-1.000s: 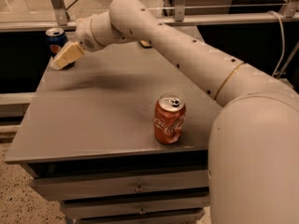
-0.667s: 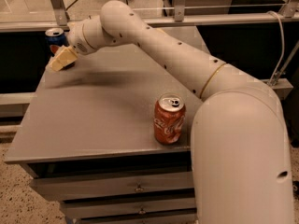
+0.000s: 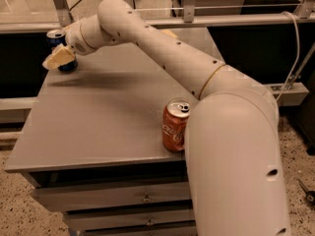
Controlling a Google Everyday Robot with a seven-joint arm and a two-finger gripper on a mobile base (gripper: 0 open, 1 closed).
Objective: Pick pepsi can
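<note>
Metal rails and dark recesses run behind a grey tabletop (image 3: 108,117) that sits over a stack of drawers (image 3: 142,198). Largest in view is the white arm (image 3: 167,58): its bulky shoulder fills the near right corner and its forearm reaches diagonally across to the far left corner. Next in size, a red-orange Coca-Cola can (image 3: 175,125) stands upright at the near edge, just beside the shoulder and well apart from the work. The pepsi can (image 3: 55,35) stands upright at the far left corner, long axis vertical, its silver top showing above the wrist. The gripper (image 3: 59,58) sits right against this can, its tan end overlapping the blue body. Whether it is spread around the can or pinching it, I cannot tell. With the can directly at the gripper, toward the left edge, the coming move likely depends on a secure sideways hold across the upright can before any lift.
</note>
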